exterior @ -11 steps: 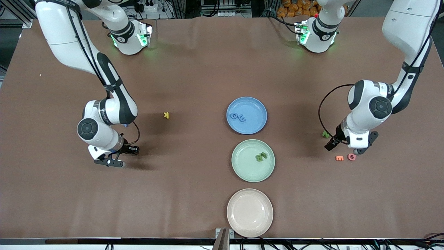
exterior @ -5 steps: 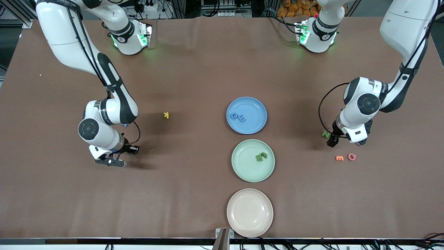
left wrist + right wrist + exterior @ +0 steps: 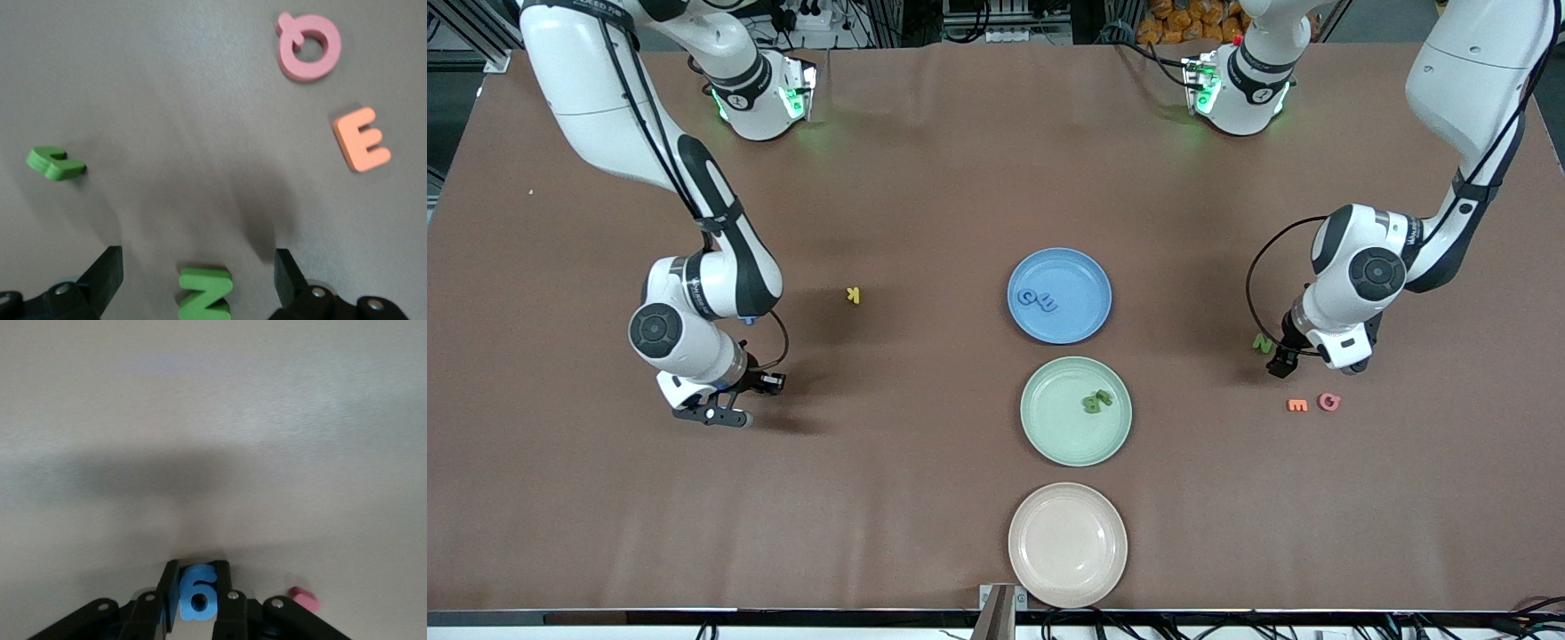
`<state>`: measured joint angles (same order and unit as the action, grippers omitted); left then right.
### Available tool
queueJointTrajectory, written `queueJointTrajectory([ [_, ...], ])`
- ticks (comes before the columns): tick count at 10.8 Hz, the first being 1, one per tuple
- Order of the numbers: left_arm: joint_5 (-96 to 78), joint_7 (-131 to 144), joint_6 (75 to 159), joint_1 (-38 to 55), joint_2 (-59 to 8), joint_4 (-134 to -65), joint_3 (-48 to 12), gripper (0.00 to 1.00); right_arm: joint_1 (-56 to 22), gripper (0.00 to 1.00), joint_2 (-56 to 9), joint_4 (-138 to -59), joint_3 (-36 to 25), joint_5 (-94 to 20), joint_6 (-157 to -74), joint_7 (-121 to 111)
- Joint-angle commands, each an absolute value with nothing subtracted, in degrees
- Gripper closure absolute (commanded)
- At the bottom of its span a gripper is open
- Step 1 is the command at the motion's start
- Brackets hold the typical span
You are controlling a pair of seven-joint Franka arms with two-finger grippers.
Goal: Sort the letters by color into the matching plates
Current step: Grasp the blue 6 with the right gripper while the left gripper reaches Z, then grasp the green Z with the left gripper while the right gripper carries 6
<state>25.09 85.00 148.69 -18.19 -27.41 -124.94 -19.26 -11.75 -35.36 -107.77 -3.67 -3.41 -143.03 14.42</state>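
My left gripper point(image 3: 1288, 363) is open, low over the table at the left arm's end, beside a green N point(image 3: 1261, 342). In the left wrist view the N point(image 3: 205, 297) lies between the open fingers point(image 3: 105, 272). A second green letter point(image 3: 53, 163), a pink ring-shaped letter point(image 3: 309, 47) and an orange E point(image 3: 361, 139) lie near it. My right gripper point(image 3: 710, 414) is shut on a blue 6 point(image 3: 199, 592), just above the table at the right arm's end. The blue plate point(image 3: 1089, 267) holds blue letters point(image 3: 1039, 300). The mint green plate point(image 3: 1049, 436) holds green letters point(image 3: 1096, 401). The beige-pink plate point(image 3: 1067, 544) is bare.
A yellow K point(image 3: 854, 295) lies alone between the right arm and the blue plate. The orange E point(image 3: 1297, 405) and the pink letter point(image 3: 1328, 402) lie nearer the front camera than the left gripper. A small pink piece point(image 3: 303, 599) lies beside the right gripper.
My left gripper has moved from beside the orange E and the pink letter toward the green N. The right arm has barely moved and has just closed its gripper on the blue 6.
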Motion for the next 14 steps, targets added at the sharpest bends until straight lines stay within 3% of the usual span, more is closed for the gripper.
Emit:
queueJointTrajectory([
  [1, 26.5, 87.1, 149.2, -18.0, -27.9, -124.4, -20.0, 0.00, -12.0, 1.00, -35.0, -102.8, -1.3, -8.1, -137.3, 16.5],
  [3, 26.5, 87.0, 150.7, -17.8, -28.6, -124.3, -20.0, 0.00, -12.0, 1.00, -34.9, -99.8, -0.9, -10.5, -133.5, 17.0],
  [9, 26.4, 87.8, 151.3, -16.1, -29.9, -124.4, -20.1, 0.00, -14.3, 1.00, -35.5, -96.1, 4.9, -11.2, -133.9, 32.1],
  [10, 26.4, 87.9, 151.3, -16.1, -29.9, -124.4, -20.1, 0.15, -14.5, 1.00, -35.5, -95.5, 6.3, -11.2, -133.9, 34.9],
  [11, 26.5, 89.5, 151.4, -16.1, -29.9, -124.4, -20.1, 0.99, -15.0, 1.00, -35.5, -95.3, 7.8, -11.2, -134.0, 37.2],
  [14, 27.1, 89.9, 152.6, -16.1, -29.8, -124.4, -20.1, 1.00, -18.2, 1.00, -35.4, -93.7, 9.8, -11.2, -133.9, 44.0],
])
